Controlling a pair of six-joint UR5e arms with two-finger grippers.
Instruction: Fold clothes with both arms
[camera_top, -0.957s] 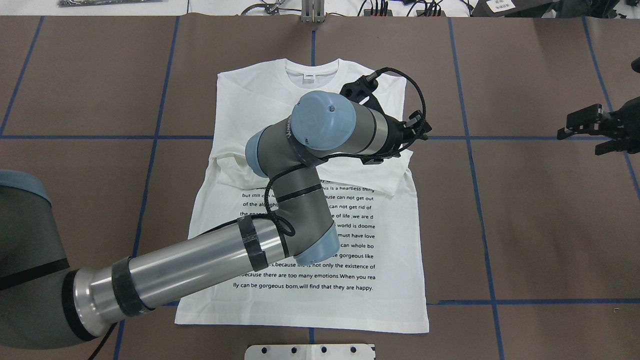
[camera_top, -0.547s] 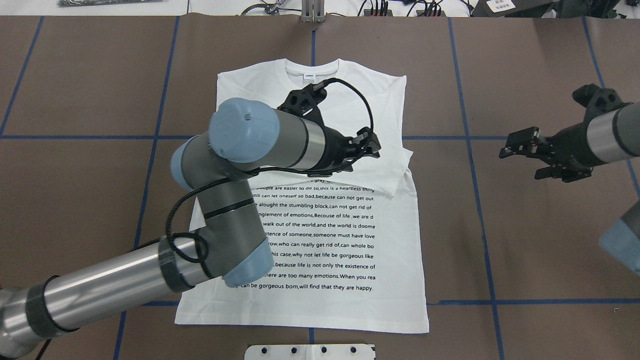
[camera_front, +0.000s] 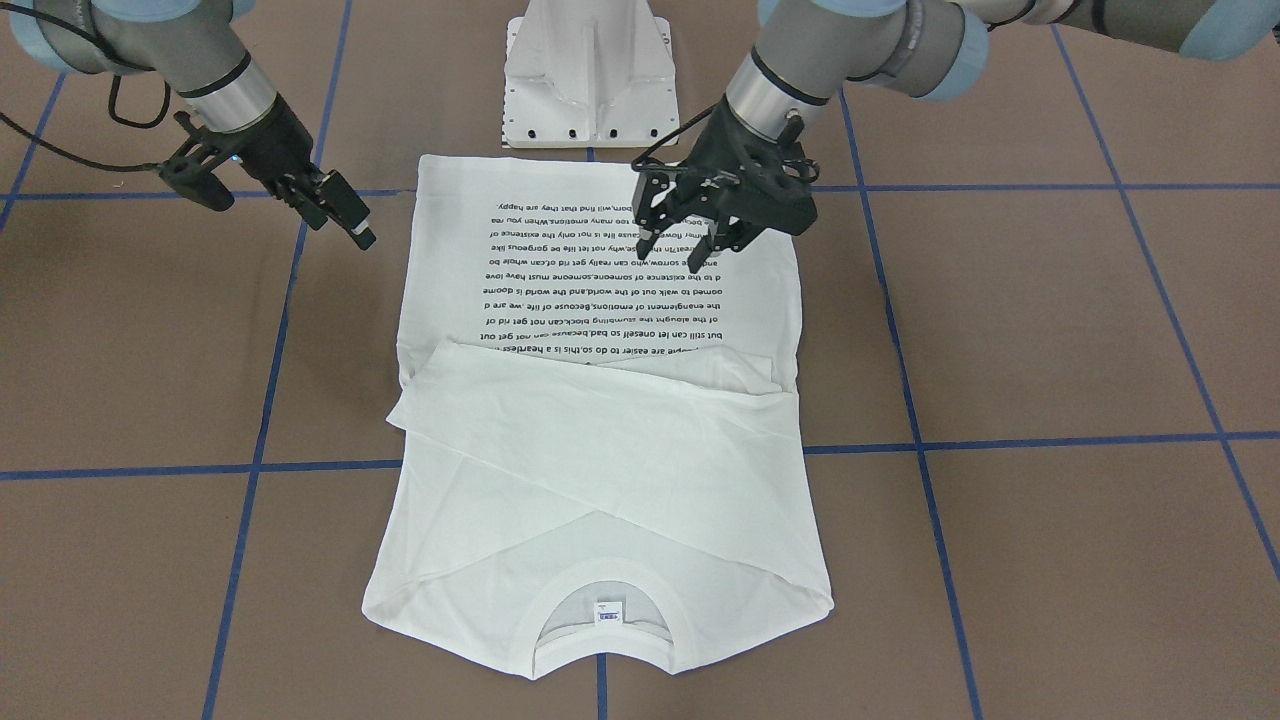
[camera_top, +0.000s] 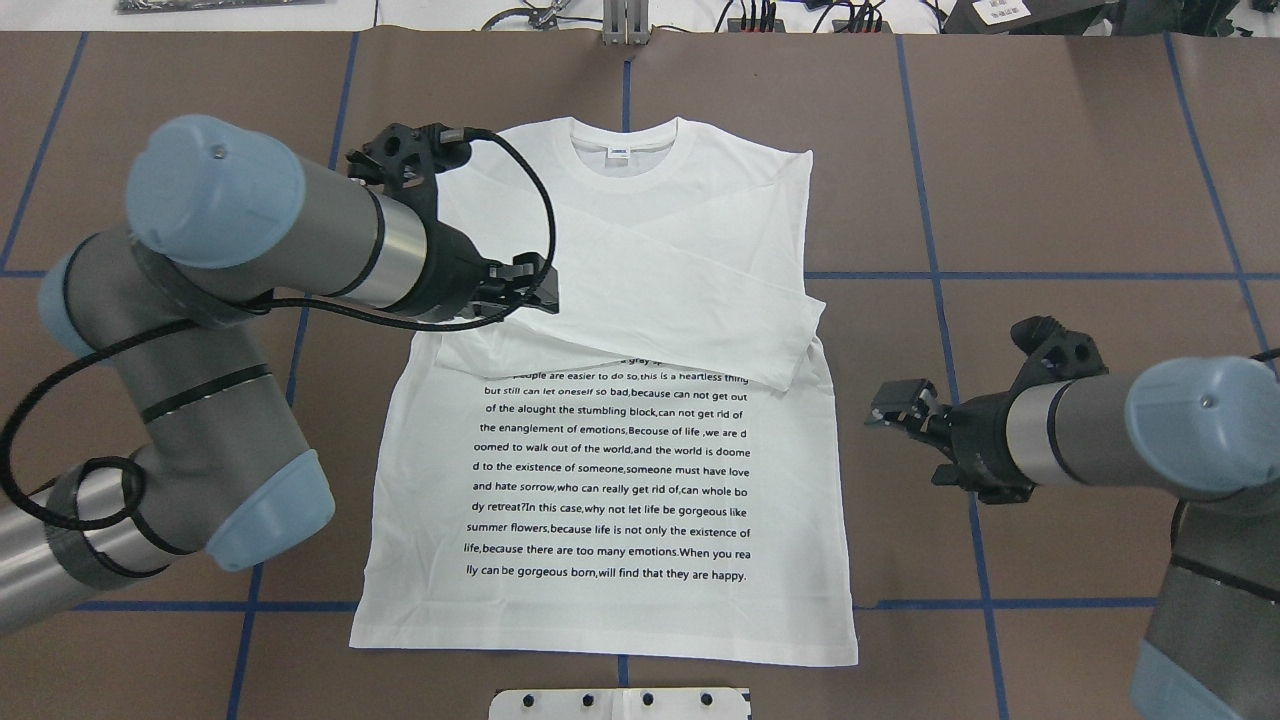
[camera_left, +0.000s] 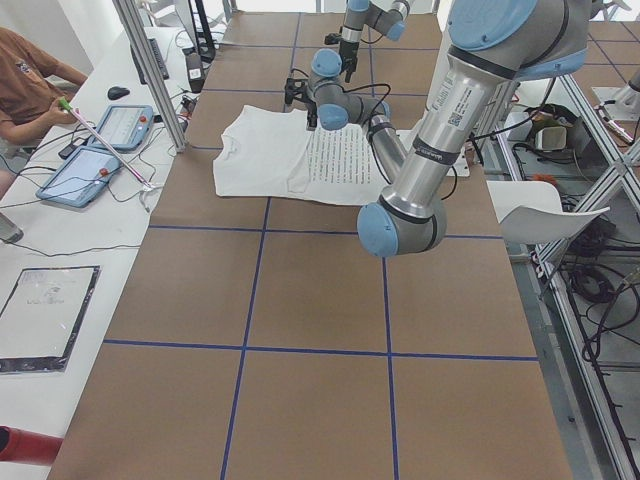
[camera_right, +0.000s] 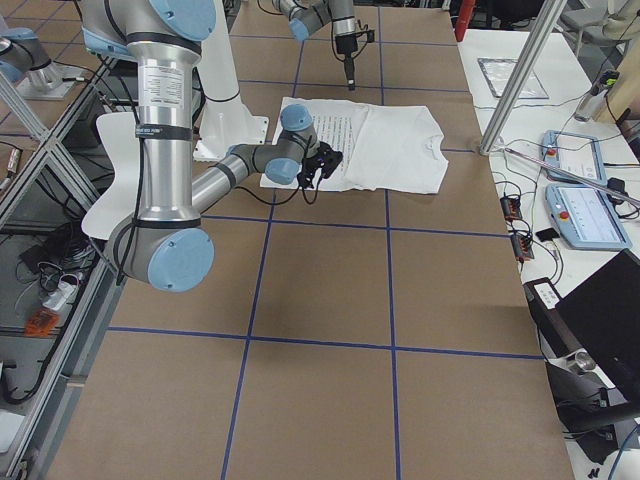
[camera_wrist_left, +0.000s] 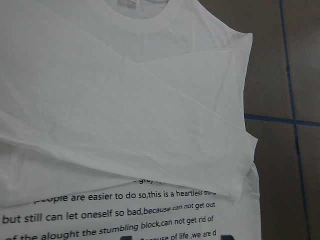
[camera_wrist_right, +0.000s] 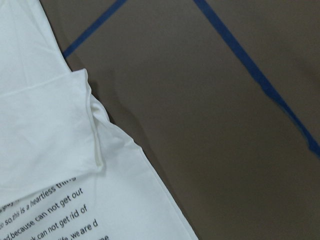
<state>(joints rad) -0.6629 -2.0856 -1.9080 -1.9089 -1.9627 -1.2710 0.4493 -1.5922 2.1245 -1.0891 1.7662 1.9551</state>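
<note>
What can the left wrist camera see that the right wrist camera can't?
Only the left wrist camera shows the round collar and the two sleeves folded across each other over the chest. Only the right wrist camera shows a wide stretch of brown table beside the shirt, with two blue tape lines that do not meet in view. Both show the white shirt, a sleeve cuff, some black text and blue tape.

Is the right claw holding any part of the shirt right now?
No, the right claw sits open over the bare table beside the T-shirt, with a visible gap between them.
</note>
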